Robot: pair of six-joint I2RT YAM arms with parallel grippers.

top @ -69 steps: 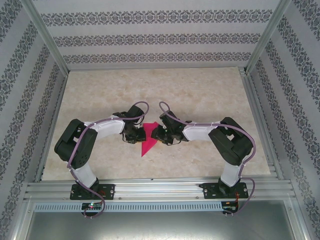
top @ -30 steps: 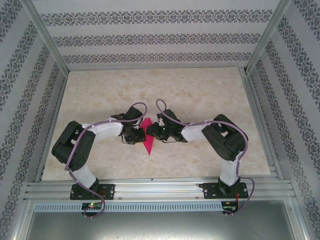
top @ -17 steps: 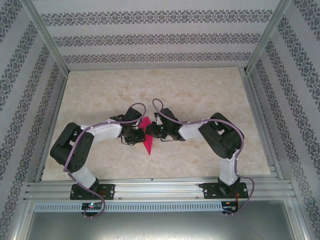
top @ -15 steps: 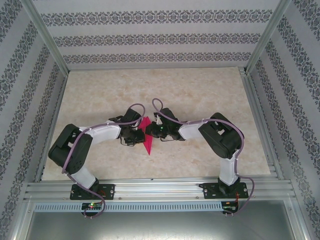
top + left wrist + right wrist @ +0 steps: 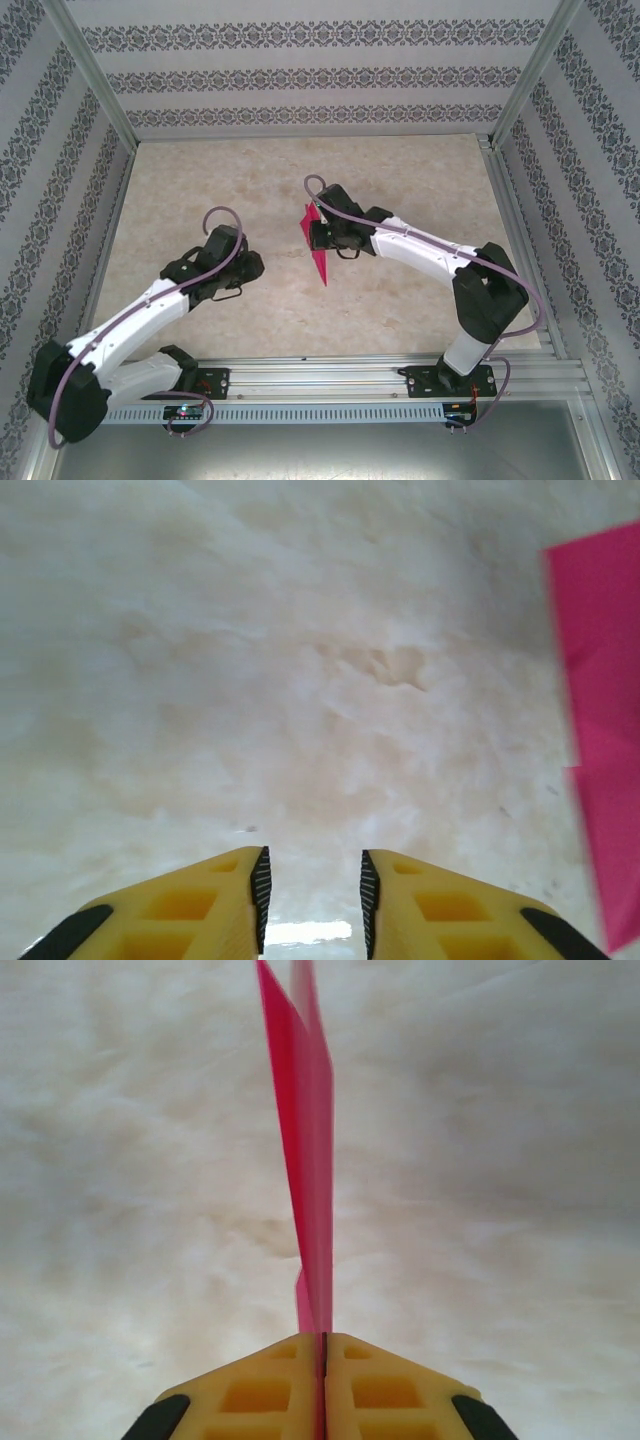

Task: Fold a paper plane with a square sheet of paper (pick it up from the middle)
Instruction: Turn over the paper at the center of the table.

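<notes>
The right tool [image 5: 323, 1340] is pinching the paper plane [image 5: 311, 1160] edge-on, fully clamped, over the worktop [image 5: 420, 170]. The left tool [image 5: 311, 885] is hovering left of the paper plane, slightly parted and empty.

The right hand [image 5: 314, 236] is holding the paper plane [image 5: 318, 252] near the middle of the desk [image 5: 420, 170]. The paper is standing on its edge and sticking out in front of the hand. The left hand [image 5: 252, 266] is hanging to the left of the plane, well apart from it and a little nearer the front edge of the desk. From the left hand [image 5: 312, 900], the plane [image 5: 600, 730] is lying ahead and off to the right.
</notes>
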